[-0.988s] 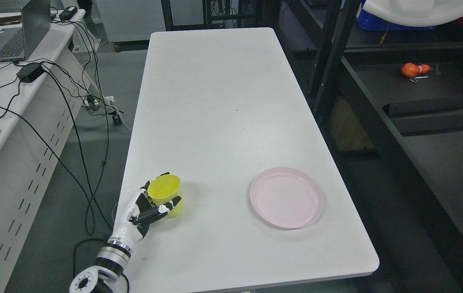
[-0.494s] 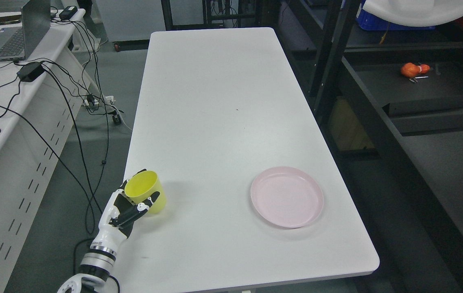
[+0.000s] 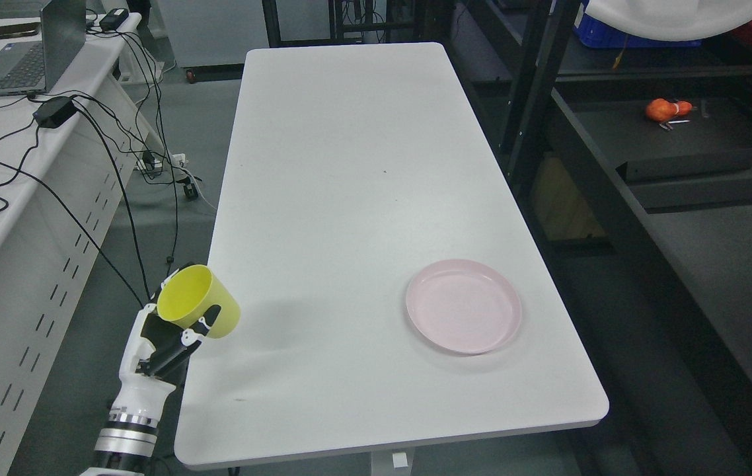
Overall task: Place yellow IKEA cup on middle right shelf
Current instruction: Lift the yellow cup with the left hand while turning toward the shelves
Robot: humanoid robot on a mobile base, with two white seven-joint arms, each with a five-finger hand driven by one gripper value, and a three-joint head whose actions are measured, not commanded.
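Note:
The yellow cup [image 3: 199, 303] hangs in the air at the left edge of the white table [image 3: 349, 198], tilted with its mouth toward me and to the left. My left hand [image 3: 171, 330] is shut around its side, fingers wrapped from below and behind. The black shelf unit [image 3: 620, 198] stands along the right of the table. No right arm shows in the head view.
A pink plate [image 3: 463, 314] lies on the table at the near right. An orange object [image 3: 661, 110] sits on a dark shelf board at the far right. At the left stands a desk with a laptop [image 3: 26, 56], a power brick and trailing cables.
My left hand has lifted the cup off the table and carried it left and up, past the table's edge, tilting it. The camera has shifted slightly.

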